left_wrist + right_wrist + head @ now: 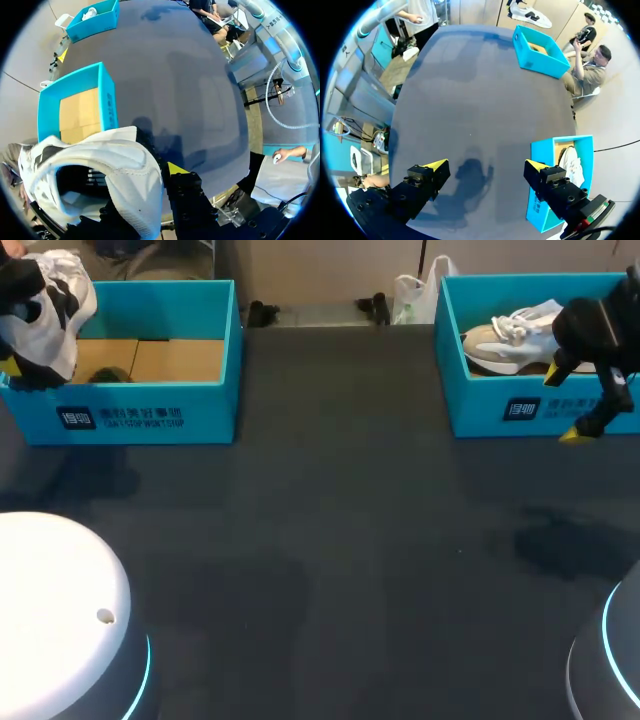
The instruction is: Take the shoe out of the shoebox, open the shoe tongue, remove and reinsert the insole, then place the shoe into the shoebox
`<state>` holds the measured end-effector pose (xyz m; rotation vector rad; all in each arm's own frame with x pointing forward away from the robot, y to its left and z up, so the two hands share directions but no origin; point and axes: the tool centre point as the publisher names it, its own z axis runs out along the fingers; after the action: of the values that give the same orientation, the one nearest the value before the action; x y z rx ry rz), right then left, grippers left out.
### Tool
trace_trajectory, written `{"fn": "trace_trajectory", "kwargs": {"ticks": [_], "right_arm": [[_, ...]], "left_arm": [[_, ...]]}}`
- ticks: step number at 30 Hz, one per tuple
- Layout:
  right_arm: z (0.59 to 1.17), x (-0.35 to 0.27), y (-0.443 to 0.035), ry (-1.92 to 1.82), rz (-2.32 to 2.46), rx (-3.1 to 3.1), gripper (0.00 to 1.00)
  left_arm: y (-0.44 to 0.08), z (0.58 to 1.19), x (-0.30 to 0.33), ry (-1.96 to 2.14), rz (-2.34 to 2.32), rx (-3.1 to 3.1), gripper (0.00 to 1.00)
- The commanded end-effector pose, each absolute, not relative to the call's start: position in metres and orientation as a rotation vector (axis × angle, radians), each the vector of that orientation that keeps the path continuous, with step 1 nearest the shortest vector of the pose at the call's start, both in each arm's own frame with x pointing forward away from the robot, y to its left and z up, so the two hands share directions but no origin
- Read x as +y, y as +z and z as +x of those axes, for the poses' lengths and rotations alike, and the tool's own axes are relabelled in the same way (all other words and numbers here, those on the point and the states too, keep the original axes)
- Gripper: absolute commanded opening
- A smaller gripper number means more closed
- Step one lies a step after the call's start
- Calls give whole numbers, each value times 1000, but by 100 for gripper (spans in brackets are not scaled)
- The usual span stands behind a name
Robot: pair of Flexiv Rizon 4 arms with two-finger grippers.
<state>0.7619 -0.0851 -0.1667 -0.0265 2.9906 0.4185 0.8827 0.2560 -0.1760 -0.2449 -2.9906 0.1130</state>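
At my left claw [145, 192], hanging clear above the bench [350, 540]: the shoe [125, 165], white with dark panels, its opening turned back toward my wrist. One yellow tip sits against the shoe's outer side. The other is hidden behind the upper. Nothing else bears the shoe, so I judge the claw clamped on the collar wall. Ahead of the claw and lower down: the open shoebox [107, 100], blue walls, brown card floor. The shoe is outside it.

Right claw [485, 167]: fingers spread wide, nothing between them, only bench under the gap. Just beside one finger stands the second shoebox [542, 165], with a pale shoe [572, 165] lying inside.

Handling, as I judge it:
- Light overall. The upper is soft and gives under the pads, the sole looks stiffer.
- A pinch on the collar alone probably lets the shoe swing and the fabric fold, so slow moves only.
- Best second hold for the right claw: across the sole edge or the heel, where there is something firm to bite.
- The smooth side panels may slip; the padded rim should hold better.
- Set the sole flat on the bench before working inside the opening.
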Motion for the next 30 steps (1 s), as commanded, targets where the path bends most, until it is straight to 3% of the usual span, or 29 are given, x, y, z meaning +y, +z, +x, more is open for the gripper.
{"fn": "trace_trajectory", "kwargs": {"ticks": [1,30], "right_arm": [[763,-84,-167,416,-25,2994,100],[763,-84,-167,416,-25,2994,100]], "left_arm": [[-174,909,268,134,-261,-2935,0],[-194,1004,302,29,-186,-3028,0]]}}
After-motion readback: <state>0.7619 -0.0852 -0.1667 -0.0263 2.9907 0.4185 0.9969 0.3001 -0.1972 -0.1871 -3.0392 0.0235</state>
